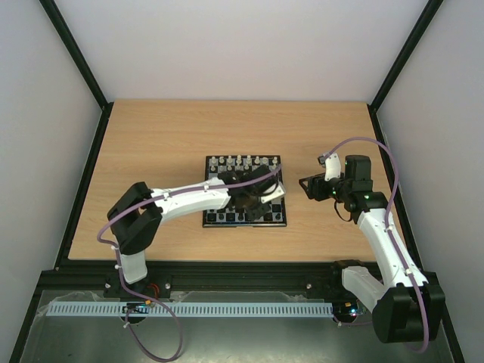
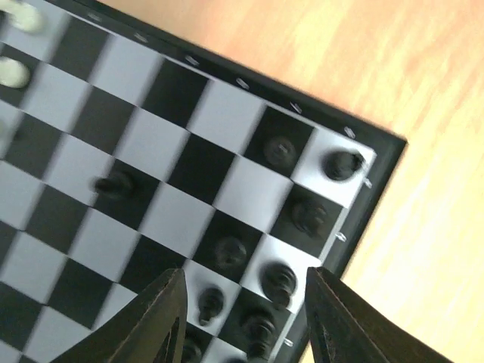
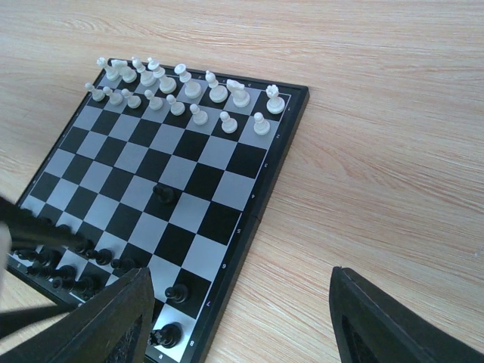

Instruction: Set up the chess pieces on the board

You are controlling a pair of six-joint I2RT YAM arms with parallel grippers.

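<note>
- Left gripper point(image 2: 243, 281) hangs over the near right part of the board point(image 3: 231, 159). Its jaws stand partway apart with nothing between them; only black men show on the squares below.
- Right gripper point(image 3: 240, 283) hovers over bare tabletop just off the board's right edge. Its jaws are wide apart and it carries nothing.
- The board lies square-on near the middle of the tabletop, closer to the near edge than to the far one.
- White pieces point(image 3: 181, 94) fill the two ranks along the board's far edge. A line of pawns stands in front of the taller men, and as far as the right wrist view shows, that side looks finished.
- Black pieces point(image 2: 281, 281) crowd the two ranks along the near edge. The left arm hides much of them from above and from the right wrist view, so I cannot count them or check their order.
- In the left wrist view, the near right corner square and the square in front of it are both filled. The next square along the second rank, a pale one, is bare.
- One stray black piece point(image 3: 164, 194) stands alone towards the middle of the board, well apart from both camps.
- My reading is that the job is nearly done. What is probably left is to put the stray into the gap and check the hidden black squares.
</note>
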